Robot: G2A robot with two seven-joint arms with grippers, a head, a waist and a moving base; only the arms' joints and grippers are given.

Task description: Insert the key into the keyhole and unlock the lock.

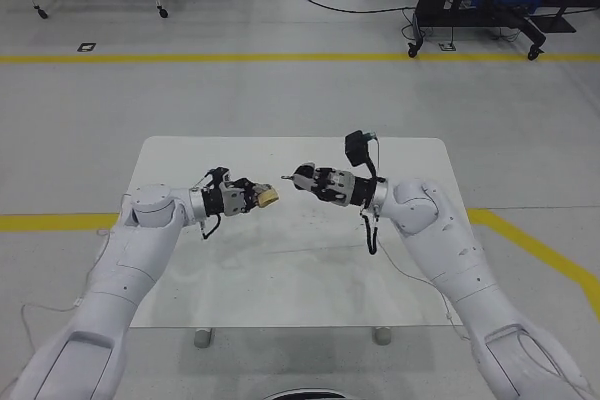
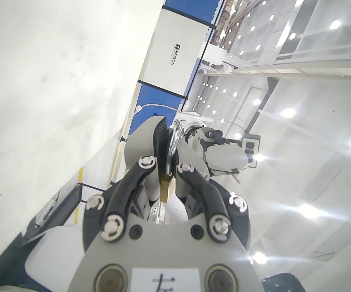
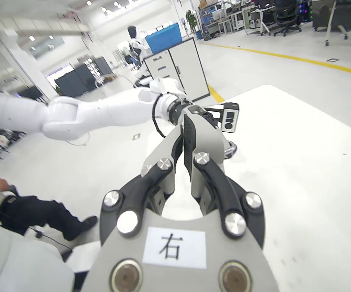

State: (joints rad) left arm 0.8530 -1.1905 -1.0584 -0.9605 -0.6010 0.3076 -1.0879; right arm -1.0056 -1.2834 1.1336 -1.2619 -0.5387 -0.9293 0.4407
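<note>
Brass, block-shaped padlock (image 1: 269, 197) with a silver shackle is sitting clamped in the left gripper (image 1: 258, 196), just left of the frame's centre in the top view and held up off the white rounded table (image 1: 280, 280). Facing it from just right of centre, the right gripper (image 1: 300, 180) is pinching a small thin metal key (image 1: 288, 178), whose tip is pointing toward the padlock. The top view is giving the relation between the two: they are lying near each other but apart, so the key is not yet sitting in the lock. The left wrist view is giving the grip that the top view is too small to tell: the dark ribbed pads (image 2: 160, 141) are pressing from both sides on the shackle, the brass body is hanging lower between the finger bases, and the right gripper is facing it from farther off. The right wrist view is giving that gripper's own state: its fingers are drawn together, ribbed pads (image 3: 189, 135) nearly meeting, with the key blade tucked out of sight between them.
</note>
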